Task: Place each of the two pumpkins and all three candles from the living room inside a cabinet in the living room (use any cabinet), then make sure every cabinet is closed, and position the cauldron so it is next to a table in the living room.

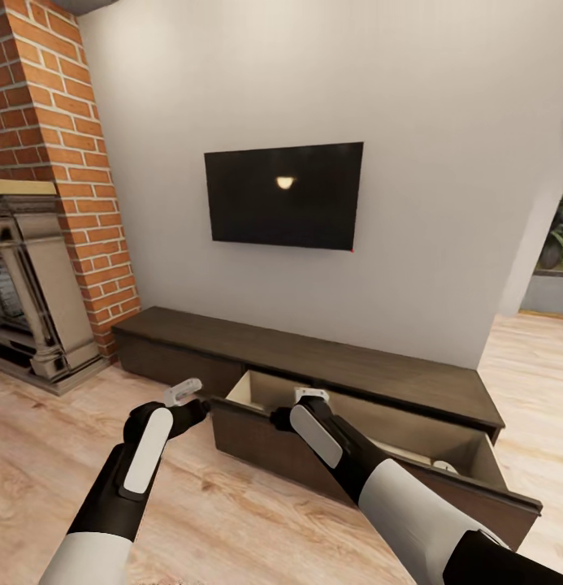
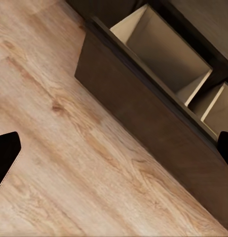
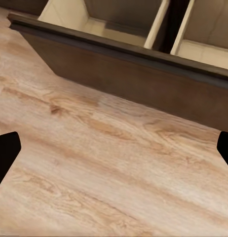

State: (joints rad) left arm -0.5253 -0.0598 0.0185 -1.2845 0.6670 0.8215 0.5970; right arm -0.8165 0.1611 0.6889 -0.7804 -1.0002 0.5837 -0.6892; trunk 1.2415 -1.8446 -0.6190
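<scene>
Cabinet (image 1: 330,382): drawer (image 1: 378,455) open, just ahead of both grippers. Left gripper (image 1: 184,396) and right gripper (image 1: 309,398): spread, empty. Closing remains; pumpkins, candles, cauldron unaccounted for.

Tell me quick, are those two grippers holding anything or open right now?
Left gripper: open, holding nothing, above the floor.
Right gripper: open, holding nothing, at the front of the cabinet's pulled-out drawer.

- Small pale obj. (image 1: 445,466) in open cabinet (image 1: 370,479) drawer, half hidden behind front panel; too small to ID.
- Right arm hid part of drawer inside.
- Fireplace (image 1: 29,284) cut off at frame edge.
- Plant (image 1: 560,236) cut off likewise.
</scene>
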